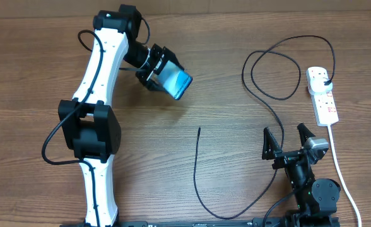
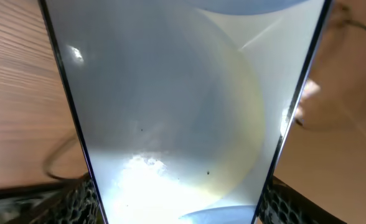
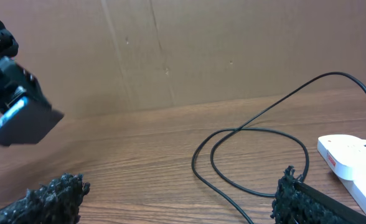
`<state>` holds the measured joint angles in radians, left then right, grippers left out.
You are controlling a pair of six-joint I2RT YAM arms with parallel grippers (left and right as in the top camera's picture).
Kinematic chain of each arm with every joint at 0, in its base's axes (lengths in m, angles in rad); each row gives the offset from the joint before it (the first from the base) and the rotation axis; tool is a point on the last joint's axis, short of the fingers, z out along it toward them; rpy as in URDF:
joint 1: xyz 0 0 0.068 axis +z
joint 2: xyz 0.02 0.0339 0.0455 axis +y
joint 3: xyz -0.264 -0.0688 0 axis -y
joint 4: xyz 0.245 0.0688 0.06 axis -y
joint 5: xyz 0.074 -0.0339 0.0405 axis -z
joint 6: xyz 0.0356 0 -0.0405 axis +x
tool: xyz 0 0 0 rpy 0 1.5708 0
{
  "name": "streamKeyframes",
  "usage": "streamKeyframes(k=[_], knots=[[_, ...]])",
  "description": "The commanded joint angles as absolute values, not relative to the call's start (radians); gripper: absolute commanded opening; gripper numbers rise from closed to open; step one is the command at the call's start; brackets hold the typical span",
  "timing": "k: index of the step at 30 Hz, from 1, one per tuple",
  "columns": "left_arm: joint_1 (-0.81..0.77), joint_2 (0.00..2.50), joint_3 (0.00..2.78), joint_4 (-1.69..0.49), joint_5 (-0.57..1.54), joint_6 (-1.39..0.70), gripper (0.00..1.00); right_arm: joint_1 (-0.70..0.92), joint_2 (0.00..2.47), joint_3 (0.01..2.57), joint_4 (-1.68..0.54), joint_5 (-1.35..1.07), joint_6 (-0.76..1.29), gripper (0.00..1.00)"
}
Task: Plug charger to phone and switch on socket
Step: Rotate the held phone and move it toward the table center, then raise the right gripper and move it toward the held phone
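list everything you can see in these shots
phone: one, bright blue screen with dark edge, lifted off the table at upper left, held in the left gripper
charger: one, thin black cable, free tip at table centre, looping right, plug head in the socket's far end
socket: one, white strip with red marks, right edge of the table
white cord: one, thick, white, running from the socket's near end toward the front edge
table: one, brown wood grain, under everything
left arm: one, white and black, left side
left gripper: one, black, closed on the phone
right arm: one, black, lower right
right gripper: one, black, open, empty, beside the cable
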<state>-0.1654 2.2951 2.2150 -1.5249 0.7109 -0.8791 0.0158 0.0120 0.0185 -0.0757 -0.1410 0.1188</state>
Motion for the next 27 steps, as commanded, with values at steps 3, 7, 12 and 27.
streamKeyframes(k=[3, 7, 12, 27], knots=[[-0.192, 2.289, 2.247, -1.563, 0.456, -0.873, 0.04, 0.022, 0.003, 0.008, -0.068, -0.135, 0.115, 1.0], [-0.204, 2.289, 2.247, -1.579, 0.377, -0.903, 0.04, 0.022, 0.003, 0.011, -0.035, -0.135, 0.133, 1.0], [-0.216, 2.289, 2.247, -1.575, 0.371, -0.906, 0.04, 0.022, 0.003, 0.089, -0.075, -0.13, 0.133, 1.0], [-0.218, 2.289, 2.247, -1.571, 0.362, -0.932, 0.04, 0.021, 0.494, 0.665, -0.482, -0.196, 0.16, 1.0]])
